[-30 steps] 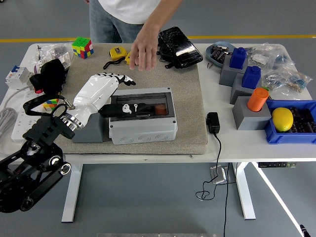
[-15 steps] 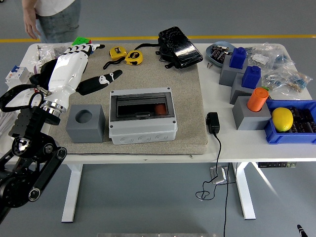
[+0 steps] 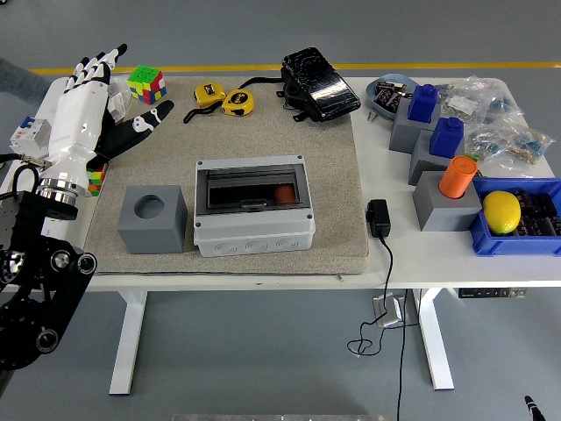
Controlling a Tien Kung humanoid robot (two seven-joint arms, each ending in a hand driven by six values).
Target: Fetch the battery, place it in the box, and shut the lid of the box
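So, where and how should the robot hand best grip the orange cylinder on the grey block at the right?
Grip the orange cylinder around its upper side wall, coming from above. It stands upright and rises free of the grey block. The blue bin crowds its right, so fingers probably fit best front and back.

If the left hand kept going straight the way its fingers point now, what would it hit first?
Probably nothing on the table: the left hand is open, its fingertips aimed past the far-left edge. The puzzle cube lies just right of that line, though depth is unclear.
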